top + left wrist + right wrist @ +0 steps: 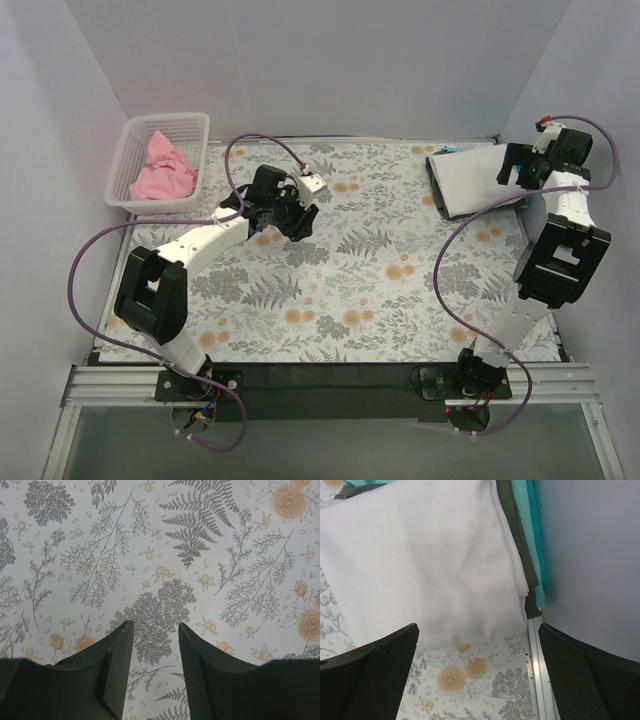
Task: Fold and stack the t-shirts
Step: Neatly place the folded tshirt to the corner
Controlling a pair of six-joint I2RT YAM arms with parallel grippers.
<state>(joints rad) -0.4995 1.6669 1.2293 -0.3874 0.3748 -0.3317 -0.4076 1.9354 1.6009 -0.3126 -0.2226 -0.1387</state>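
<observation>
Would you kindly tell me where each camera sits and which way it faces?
Top external: above and behind the bases, looking down on the table cloth, basket, pink t-shirt and white t-shirt; the left arm and right arm show whole.
Left wrist: on the left arm, facing bare table cloth; the left fingers show, parted and empty.
Right wrist: on the right arm, facing the white t-shirt over dark grey-green and teal edges; the right fingers show, wide apart.
Shared: top and right wrist both see the white t-shirt.
</observation>
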